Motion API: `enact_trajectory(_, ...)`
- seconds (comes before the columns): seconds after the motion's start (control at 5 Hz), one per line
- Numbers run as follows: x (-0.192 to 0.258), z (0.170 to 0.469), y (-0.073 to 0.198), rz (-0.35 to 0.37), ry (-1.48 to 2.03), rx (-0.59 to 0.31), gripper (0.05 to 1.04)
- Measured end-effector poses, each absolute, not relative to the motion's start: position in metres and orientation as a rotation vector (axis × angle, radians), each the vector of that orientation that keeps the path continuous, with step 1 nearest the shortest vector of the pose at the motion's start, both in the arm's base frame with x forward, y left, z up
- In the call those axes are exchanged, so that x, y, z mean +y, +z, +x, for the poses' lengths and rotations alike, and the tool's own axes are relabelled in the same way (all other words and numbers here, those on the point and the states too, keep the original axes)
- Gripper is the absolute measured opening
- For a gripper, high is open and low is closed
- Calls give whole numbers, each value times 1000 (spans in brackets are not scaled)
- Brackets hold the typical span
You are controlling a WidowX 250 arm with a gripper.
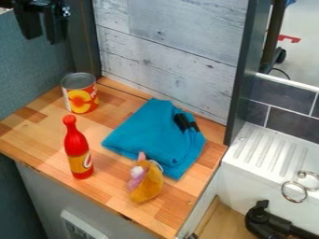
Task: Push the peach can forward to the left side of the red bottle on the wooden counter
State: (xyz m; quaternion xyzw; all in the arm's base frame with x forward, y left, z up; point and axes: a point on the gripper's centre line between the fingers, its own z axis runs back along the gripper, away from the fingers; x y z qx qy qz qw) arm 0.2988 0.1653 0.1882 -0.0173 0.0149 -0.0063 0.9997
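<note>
Near eleven o'clock the gripper hangs empty, jaws parted; the fruit can stands steady on its flat base.

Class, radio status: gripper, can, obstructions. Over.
Gripper upper left, nothing held. Can upright near back wall. Can top uncovered; red bottle standing nearer camera.

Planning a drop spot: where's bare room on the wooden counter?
Widest: left part of the wooden counter, bordered by can, red bottle and left edge. Smaller: between bottle and blue cloth; near right corner, beyond the plush toy. Crowded: where toy and cloth sit close.
</note>
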Motion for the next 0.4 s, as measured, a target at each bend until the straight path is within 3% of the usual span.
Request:
enact_trajectory(0.2, 165, 299, 178, -53, -12, 58, 1001)
enact_trajectory(0.4, 172, 319, 153, -14, -31, 34, 1001)
